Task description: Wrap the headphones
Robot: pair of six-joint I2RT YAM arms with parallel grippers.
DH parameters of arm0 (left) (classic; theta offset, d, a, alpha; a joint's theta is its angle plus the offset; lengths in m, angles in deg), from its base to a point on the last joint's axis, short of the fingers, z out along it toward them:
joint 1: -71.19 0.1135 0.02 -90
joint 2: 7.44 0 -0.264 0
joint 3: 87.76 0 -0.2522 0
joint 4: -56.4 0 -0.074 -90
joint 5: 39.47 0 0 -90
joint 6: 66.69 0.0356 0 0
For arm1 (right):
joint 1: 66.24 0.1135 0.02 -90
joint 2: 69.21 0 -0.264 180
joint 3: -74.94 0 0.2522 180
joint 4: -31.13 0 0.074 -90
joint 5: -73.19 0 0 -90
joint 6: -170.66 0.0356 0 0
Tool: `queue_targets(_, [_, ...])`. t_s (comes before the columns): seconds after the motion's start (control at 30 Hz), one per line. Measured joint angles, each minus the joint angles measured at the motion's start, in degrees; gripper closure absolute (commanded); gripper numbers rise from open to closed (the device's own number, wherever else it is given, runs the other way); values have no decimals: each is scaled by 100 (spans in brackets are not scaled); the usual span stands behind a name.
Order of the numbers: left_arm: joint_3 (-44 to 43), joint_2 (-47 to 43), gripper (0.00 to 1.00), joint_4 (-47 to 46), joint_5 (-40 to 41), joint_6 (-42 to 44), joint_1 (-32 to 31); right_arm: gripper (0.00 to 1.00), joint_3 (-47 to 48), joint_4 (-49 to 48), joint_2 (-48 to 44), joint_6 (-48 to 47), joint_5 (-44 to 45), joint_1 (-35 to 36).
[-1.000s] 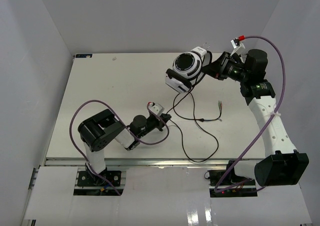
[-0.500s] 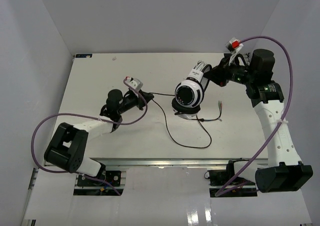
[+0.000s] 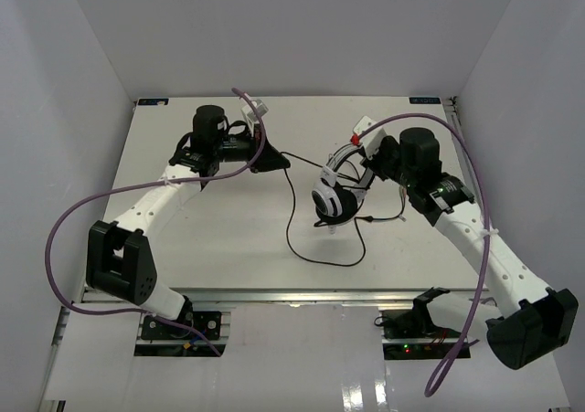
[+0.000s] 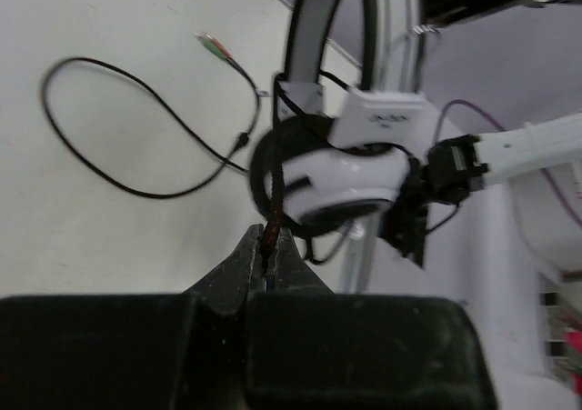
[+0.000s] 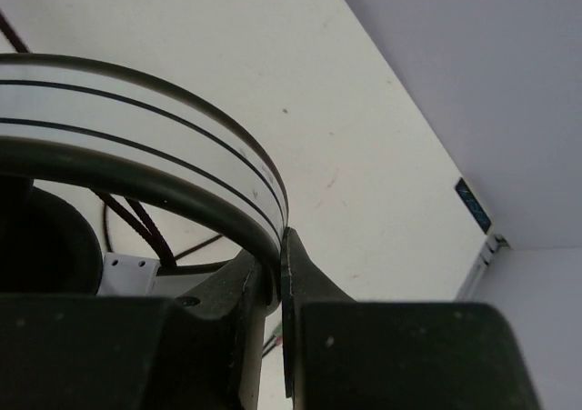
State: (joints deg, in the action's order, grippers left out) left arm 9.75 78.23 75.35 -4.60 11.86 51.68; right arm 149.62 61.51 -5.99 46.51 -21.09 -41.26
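The white-and-black headphones (image 3: pixel 335 196) hang above the table's middle right, held by the headband (image 5: pixel 136 128). My right gripper (image 3: pixel 358 169) is shut on that headband; the pinch shows in the right wrist view (image 5: pixel 278 246). My left gripper (image 3: pixel 280 161) is shut on the thin black cable (image 3: pixel 291 213), left of the headphones. The cable runs from its tips (image 4: pixel 269 239) toward the earcup (image 4: pixel 350 178). The rest of the cable loops on the table (image 4: pixel 118 137) and ends in a small plug (image 3: pixel 402 216).
Purple arm cables (image 3: pixel 69 220) arc over both arms. The table's back edge (image 3: pixel 292 98) meets the white wall. The metal rail (image 3: pixel 274 293) runs along the near edge.
My left arm swung up and back, pulling the cable taut. My right arm brought the headphones down.
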Motion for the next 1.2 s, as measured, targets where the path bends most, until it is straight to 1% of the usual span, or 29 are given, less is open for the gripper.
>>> queue_targets(0.1, [-2, 38, 100, 281, -508, -461, -65, 92, -121, -663, 219, -156, 1031, 289])
queue_targets(0.2, [-2, 35, 100, 225, -796, -902, -220, 92, -189, -1416, 600, -262, 1769, 537])
queue_targets(0.27, [4, 35, 100, 54, -856, -1347, -322, 92, -256, -1904, 836, -324, 2135, 698])
queue_targets(0.33, [38, 35, 100, -411, -830, -1933, -390, 92, -300, -2296, 1018, -360, 2472, 883])
queue_targets(0.43, [144, 35, 100, -1261, -587, -2941, -526, 92, -259, -2699, 1317, 92, 2984, 1148])
queue_targets(0.5, [215, 39, 100, -1691, -273, -3478, -691, 92, 70, -2629, 1645, 691, 3294, 1206])
queue_targets(0.57, [275, 47, 95, -1952, 190, -3801, -1000, 92, 533, -2402, 1957, 1317, 3443, 1191])
queue_targets(0.6, [296, 62, 90, -2037, 412, -3853, -1163, 92, 760, -2215, 2060, 1604, 3462, 1166])
queue_targets(0.73, [451, 66, 52, -2185, 1381, -3751, -1703, 92, 1643, -1235, 2260, 2475, 3310, 1052])
queue_targets(0.77, [521, 41, 39, -2214, 1600, -3634, -1809, 92, 1814, -978, 2271, 2666, 3221, 1010])
queue_targets(0.8, [610, -9, 24, -2216, 1781, -3509, -1927, 92, 1938, -785, 2280, 2843, 3133, 962])
queue_targets(0.9, [869, -186, 5, -2231, 2248, -3094, -2341, 92, 2134, -526, 2306, 3391, 2927, 782])
queue_targets(1.0, [1053, -350, 2, -2188, 2767, -2434, -2794, 92, 2206, -301, 2301, 3749, 2668, 533])
queue_targets(1.1, [1176, -437, 2, -2186, 3301, -1702, -3268, 92, 2235, 102, 2301, 4005, 2237, 273])
queue_targets(1.2, [1550, -543, 2, -2378, 3846, -985, -3671, 92, 2326, 498, 2301, 4304, 1703, 3])
